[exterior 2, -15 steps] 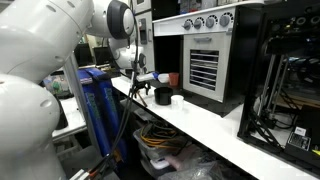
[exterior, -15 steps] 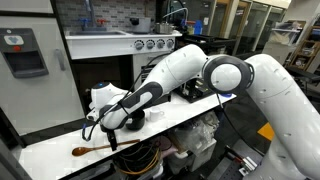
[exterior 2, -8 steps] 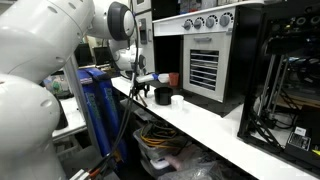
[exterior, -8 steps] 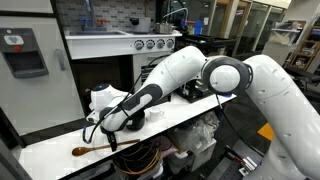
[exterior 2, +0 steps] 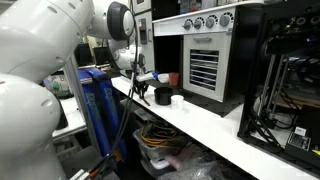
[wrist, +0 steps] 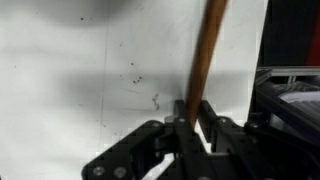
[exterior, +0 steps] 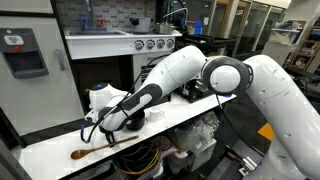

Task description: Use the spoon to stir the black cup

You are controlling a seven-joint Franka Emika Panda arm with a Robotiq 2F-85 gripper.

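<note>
Grip: gripper [wrist: 189, 118] fingers clamped on wooden spoon [wrist: 205, 50] handle.
Risk: I judged the thin handle might pivot when lifted and knock the black cup [exterior 2: 163, 97].

The gripper [wrist: 190, 112] has closed. Its jaws stood wide apart a second ago and still did half a second ago. In the wrist view they now press on both sides of the spoon [wrist: 205, 50] handle, just beside the black cup [exterior 2: 163, 97]. In an exterior view the spoon has shifted a little. Its handle rises more steeply toward the fingers, and the bowl end, the end farther from the black cup, sits slightly nearer the table's front edge [exterior: 60, 165].
</note>
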